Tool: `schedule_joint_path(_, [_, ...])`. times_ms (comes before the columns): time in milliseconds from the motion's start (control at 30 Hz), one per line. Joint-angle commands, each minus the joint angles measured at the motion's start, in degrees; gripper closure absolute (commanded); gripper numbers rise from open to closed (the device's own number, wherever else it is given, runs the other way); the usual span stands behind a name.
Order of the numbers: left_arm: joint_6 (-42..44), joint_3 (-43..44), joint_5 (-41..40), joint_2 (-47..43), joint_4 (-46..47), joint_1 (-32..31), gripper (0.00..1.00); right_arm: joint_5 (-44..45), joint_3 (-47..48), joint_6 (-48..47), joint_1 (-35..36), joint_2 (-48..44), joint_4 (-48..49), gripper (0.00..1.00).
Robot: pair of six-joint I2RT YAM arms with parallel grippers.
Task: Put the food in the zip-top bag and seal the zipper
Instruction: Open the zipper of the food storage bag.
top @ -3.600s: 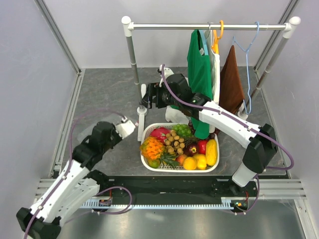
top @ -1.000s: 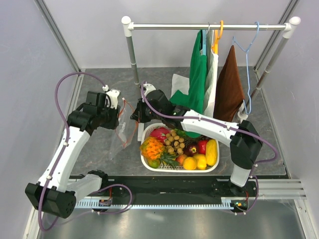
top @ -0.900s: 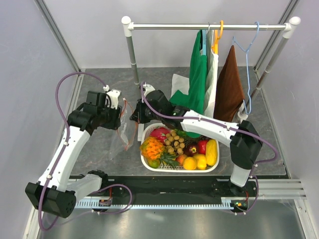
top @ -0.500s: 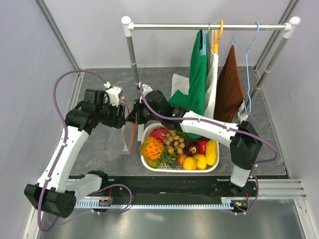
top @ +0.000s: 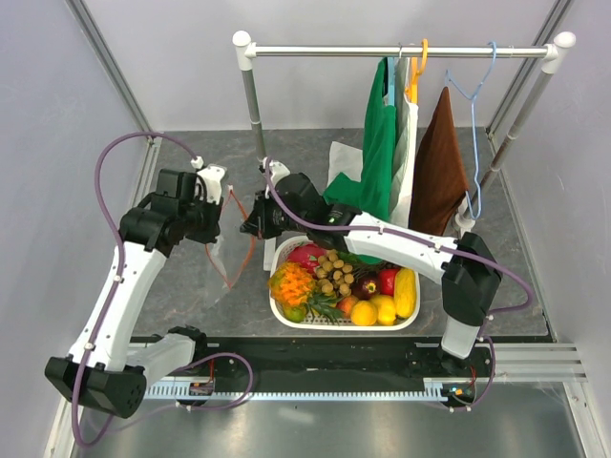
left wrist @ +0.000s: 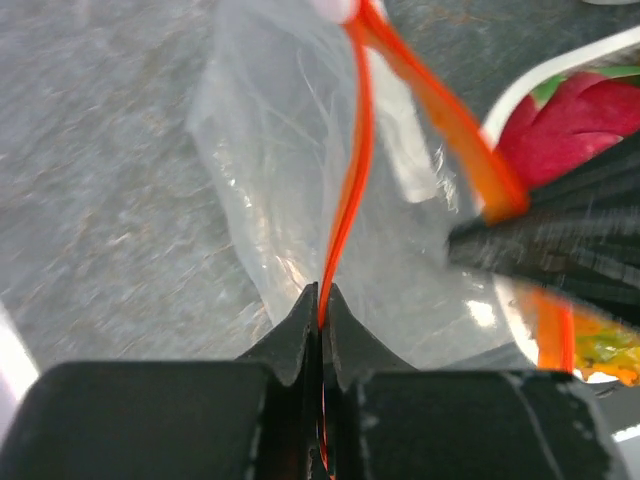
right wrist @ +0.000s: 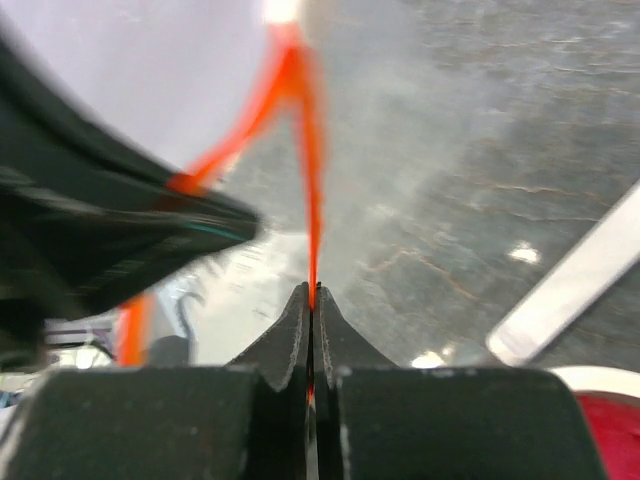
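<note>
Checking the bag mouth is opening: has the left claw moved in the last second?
Yes. The left claw shifted left, away from the white basket, widening the zip-top bag mouth.

The zip-top bag (top: 222, 260) hangs between the left gripper (top: 212, 229) and right gripper (top: 250, 225), each pinching its mouth, just left of the basket (top: 329, 326) holding the food (top: 292, 282). Behind the basket stands the clothes rack (top: 325, 50).

The table (top: 191, 162) is a dark grey, mottled, stone-look slab. A white basket (top: 329, 325) sits on it, and behind the basket there's a white sheet-ish thing (top: 342, 157), can't tell what exactly. The clothes rack (top: 254, 110) stands back there too.
</note>
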Motion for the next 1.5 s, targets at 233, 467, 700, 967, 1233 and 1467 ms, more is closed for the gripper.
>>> schedule_joint_path(233, [4.32,5.34,-15.86,-4.83,-3.7,4.07,0.98,4.22,-2.7,-10.65,-4.65,-1.58,-6.54,1.0])
schedule_joint_path(467, [5.2,6.4,-13.77,-2.9,-3.26,5.39,0.98,3.95,-2.18,-14.6,-5.01,-0.88,-6.54,1.0])
schedule_joint_path(700, [5.19,4.56,-6.92,-1.49,-3.52,5.91,0.97,3.16,-2.17,-17.87,-5.01,-2.45,-4.96,1.0])
schedule_joint_path(967, [4.14,2.63,1.18,-1.57,-8.53,5.83,0.59,3.43,-1.03,-10.67,-4.92,-2.37,-3.9,1.0])
schedule_joint_path(1233, [2.91,1.04,0.83,-0.7,-6.69,5.83,0.82,0.79,-0.86,-9.51,-4.83,-2.72,-3.37,1.0])
schedule_joint_path(1467, [6.68,6.91,-6.46,-0.17,-5.28,9.94,0.98,4.13,-4.72,-17.33,-5.97,-4.22,-3.9,1.0])
